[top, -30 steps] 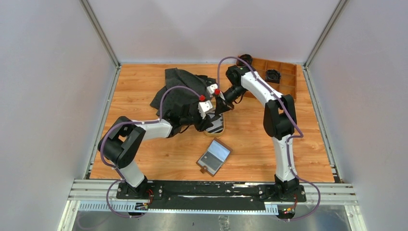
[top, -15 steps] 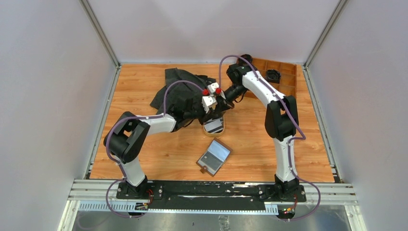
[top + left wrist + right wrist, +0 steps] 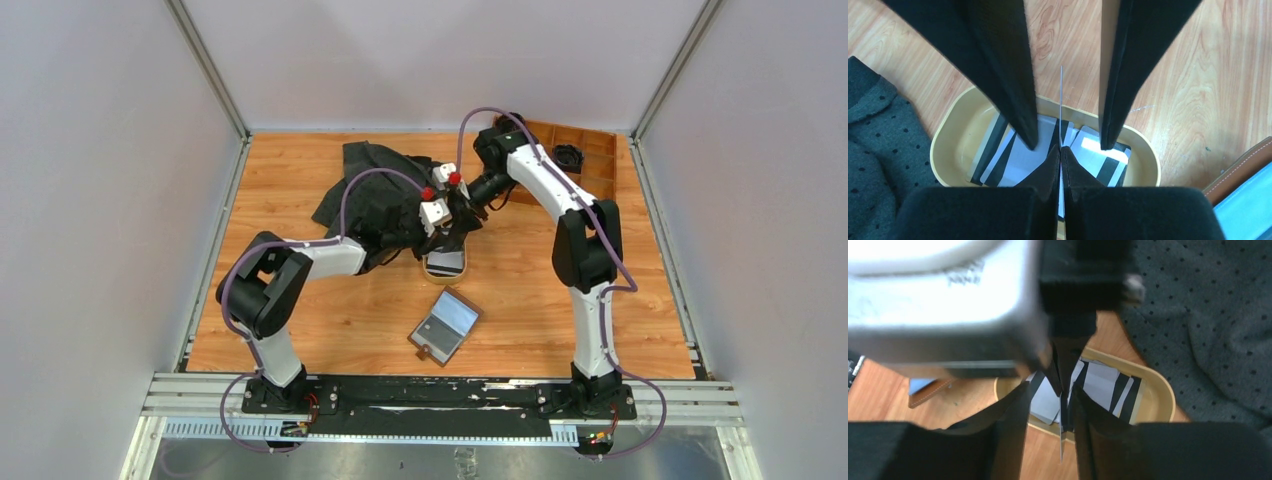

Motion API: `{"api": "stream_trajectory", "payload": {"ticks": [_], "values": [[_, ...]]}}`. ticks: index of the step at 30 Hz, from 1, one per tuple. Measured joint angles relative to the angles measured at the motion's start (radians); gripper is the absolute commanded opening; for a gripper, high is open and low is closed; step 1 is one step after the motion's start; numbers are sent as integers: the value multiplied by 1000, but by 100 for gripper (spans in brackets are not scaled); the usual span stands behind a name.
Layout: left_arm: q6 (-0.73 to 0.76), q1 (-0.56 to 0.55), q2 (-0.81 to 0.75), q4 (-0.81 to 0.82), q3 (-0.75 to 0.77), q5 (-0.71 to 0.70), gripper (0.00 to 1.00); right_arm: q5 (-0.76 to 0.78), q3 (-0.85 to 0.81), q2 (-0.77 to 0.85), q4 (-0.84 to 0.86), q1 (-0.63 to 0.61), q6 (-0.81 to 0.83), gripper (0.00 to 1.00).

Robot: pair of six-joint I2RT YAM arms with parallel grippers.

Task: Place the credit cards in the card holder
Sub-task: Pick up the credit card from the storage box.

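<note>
Overhead view: a wood-grain tabletop enclosed by plain pale walls, with aluminium posts in the two far corners and a black base plate on metal rails along the bottom edge. A dark dotted cloth lies crumpled at upper centre. A wooden compartment box sits in the upper right corner.

Both arms meet above an oval tan tray at the centre of the frame. The tray holds several overlapping black, white and grey striped credit cards. The card holder lies open and flat on the wood just below the tray, apart from it.

Left wrist view: the left gripper is pressed together on a held card, seen edge-on as a thin upright line above the tray.

Right wrist view: the right gripper stands spread, one finger on each side of that card, with a gap on both sides.
</note>
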State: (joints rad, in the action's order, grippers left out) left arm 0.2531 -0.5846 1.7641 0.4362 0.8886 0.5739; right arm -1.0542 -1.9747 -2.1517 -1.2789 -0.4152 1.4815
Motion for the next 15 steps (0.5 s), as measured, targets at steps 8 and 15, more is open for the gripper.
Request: {"api": "stream_trajectory", "payload": {"ticks": [8, 15], "values": [[-18, 0, -60, 0, -20, -3, 0, -44, 8, 95, 3, 76, -99, 63], [-113, 0, -176, 0, -50, -12, 0, -123, 132, 290, 10, 214, -163, 65]]}}
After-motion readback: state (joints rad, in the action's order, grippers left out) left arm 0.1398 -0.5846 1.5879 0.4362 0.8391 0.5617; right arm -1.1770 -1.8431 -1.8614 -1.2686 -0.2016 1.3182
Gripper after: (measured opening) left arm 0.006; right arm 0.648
